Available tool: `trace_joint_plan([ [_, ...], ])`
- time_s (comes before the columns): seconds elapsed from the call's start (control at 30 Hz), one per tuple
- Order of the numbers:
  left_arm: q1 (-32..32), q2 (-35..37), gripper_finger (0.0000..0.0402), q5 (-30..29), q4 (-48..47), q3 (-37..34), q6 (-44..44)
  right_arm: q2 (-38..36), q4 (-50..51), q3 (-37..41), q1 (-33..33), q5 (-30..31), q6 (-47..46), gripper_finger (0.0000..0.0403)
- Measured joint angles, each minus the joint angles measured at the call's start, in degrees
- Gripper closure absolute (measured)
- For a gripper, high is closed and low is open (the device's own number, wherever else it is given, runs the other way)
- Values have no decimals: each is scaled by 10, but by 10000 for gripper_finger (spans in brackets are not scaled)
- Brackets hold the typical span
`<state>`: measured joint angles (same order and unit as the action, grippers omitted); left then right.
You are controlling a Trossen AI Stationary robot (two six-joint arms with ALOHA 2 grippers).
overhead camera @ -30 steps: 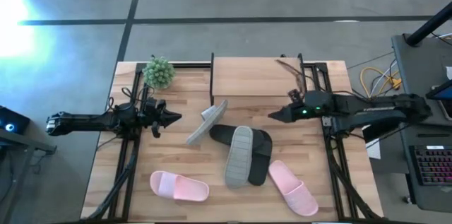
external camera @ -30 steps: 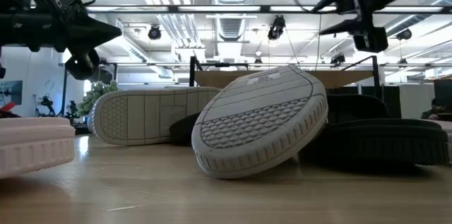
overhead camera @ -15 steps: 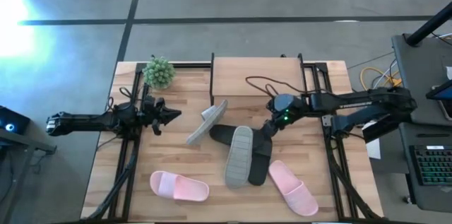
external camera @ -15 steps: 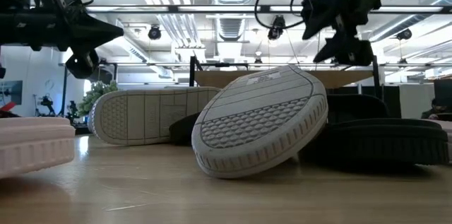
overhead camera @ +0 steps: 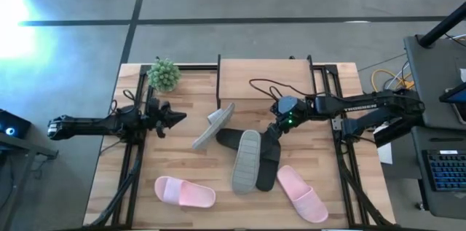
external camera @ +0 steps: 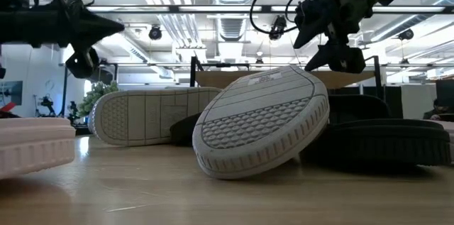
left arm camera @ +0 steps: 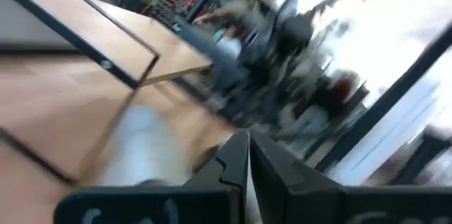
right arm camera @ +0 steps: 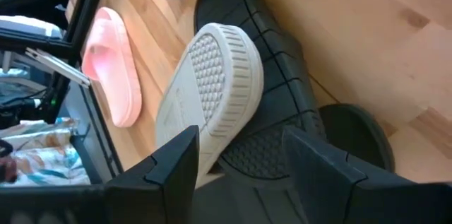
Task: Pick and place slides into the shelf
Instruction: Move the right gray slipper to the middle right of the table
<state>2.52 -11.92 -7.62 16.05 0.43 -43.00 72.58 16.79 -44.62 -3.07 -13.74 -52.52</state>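
Note:
Several slides lie mid-table. One pale grey slide (overhead camera: 246, 159) is sole up, its near rim on the table (external camera: 262, 122) and its far part leaning on a black slide (overhead camera: 268, 165). A second black slide (overhead camera: 234, 139) lies beside it. The other grey slide (overhead camera: 213, 125) stands on its side edge. Two pink slides (overhead camera: 185, 192) (overhead camera: 301, 193) lie flat near the front. The shelf (overhead camera: 263, 78) stands at the far edge. My right gripper (overhead camera: 271, 143) hangs open, slanting down over the black slides (right arm camera: 244, 160). My left gripper (overhead camera: 179, 119) is shut and level, left of the slides.
A small potted plant (overhead camera: 164, 75) stands at the far left corner of the table. Black frame rails (overhead camera: 131, 165) run along both sides of the tabletop. A cable (overhead camera: 266, 85) loops over the shelf top behind my right gripper.
My right gripper has swung from beside the shelf toward the table's left and near edge, tipped downward and sunk, and now hangs over the black slides. My left gripper has rolled a little in place. The slides have not moved.

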Motion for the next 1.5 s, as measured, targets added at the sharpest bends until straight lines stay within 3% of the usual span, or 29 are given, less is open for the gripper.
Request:
trace_joint_plan([
  [0.07,0,0,400,-11,28,0,-68,0,-8,0,0,0,-7,207],
  [0.3,1,0,400,-32,64,0,-61,7,-38,0,0,0,-16,207],
  [0.53,1,0,400,-138,74,0,-61,34,-43,0,0,2,20,207],
  [0.93,1,-4,400,-137,84,0,-43,92,-94,-2,0,-11,-4,207],
  [1.5,1,-24,400,-110,83,0,-31,94,-74,-39,0,3,-40,207],
])
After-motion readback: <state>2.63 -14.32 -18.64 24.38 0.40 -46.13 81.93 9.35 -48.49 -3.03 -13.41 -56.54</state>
